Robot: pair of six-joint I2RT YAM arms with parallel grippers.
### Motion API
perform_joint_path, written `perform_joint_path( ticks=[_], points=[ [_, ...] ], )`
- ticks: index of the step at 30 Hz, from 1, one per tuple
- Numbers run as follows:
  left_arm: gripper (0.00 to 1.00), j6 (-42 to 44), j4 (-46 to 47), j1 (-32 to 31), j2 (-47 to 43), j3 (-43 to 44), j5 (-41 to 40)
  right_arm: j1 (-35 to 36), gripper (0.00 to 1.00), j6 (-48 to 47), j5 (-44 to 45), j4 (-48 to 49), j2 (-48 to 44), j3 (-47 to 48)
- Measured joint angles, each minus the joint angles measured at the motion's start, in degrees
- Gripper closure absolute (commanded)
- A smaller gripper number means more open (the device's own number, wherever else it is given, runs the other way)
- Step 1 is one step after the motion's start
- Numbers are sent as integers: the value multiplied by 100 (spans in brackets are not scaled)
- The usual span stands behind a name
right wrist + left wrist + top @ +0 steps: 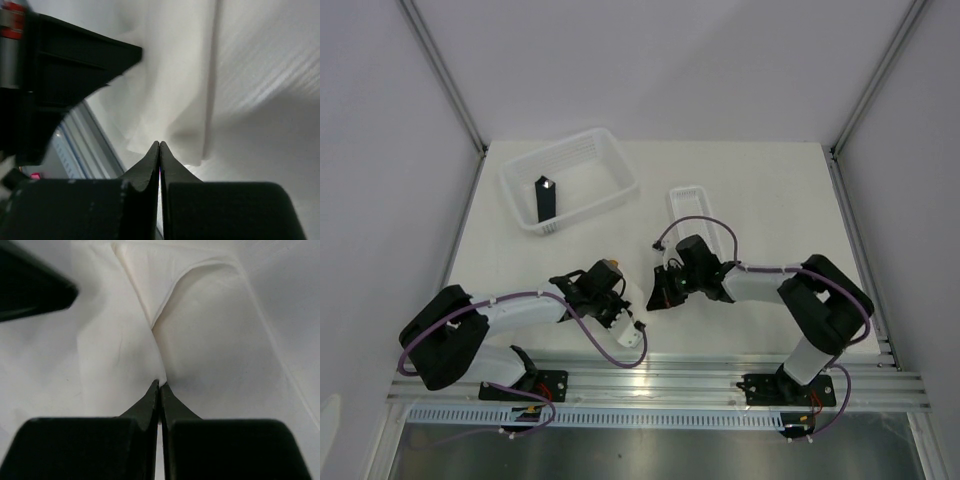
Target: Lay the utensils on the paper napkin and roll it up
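Left gripper is fully shut, and the creases running into its tips suggest a pinch of the paper napkin. Right gripper is shut too, with its tips at the napkin's edge; we can't tell if it has paper. The napkin sits bunched between the two grippers, near the front of the table. Only an orange-brown utensil end shows, so we assume the rest is inside the folds.

Risks:
- Thin paper tears if the arms pull apart.
- The roll springs open on release.
- The grippers are close enough to clash.
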Motion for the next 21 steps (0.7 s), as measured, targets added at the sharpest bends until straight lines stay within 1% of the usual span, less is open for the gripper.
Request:
perform_joint_path(
  ticks=[3,5,10,15,18,21],
  points=[
    [99,0,2,0,0,0,2,35,100,-7,4,-63,505,-33],
    [99,4,4,0,0,0,4,11,100,55,-190,15,632,-57],
    [99,28,9,0,0,0,7,-22,100,24,-166,-153,542,-4],
    [99,55,15,0,0,-7,4,-85,100,15,-66,-673,81,435],
    [99,57,20,2,0,-7,4,-122,100,35,20,-614,-31,863],
    [98,85,28,7,0,-13,2,-142,100,127,-4,-387,223,1182]
  ],
)
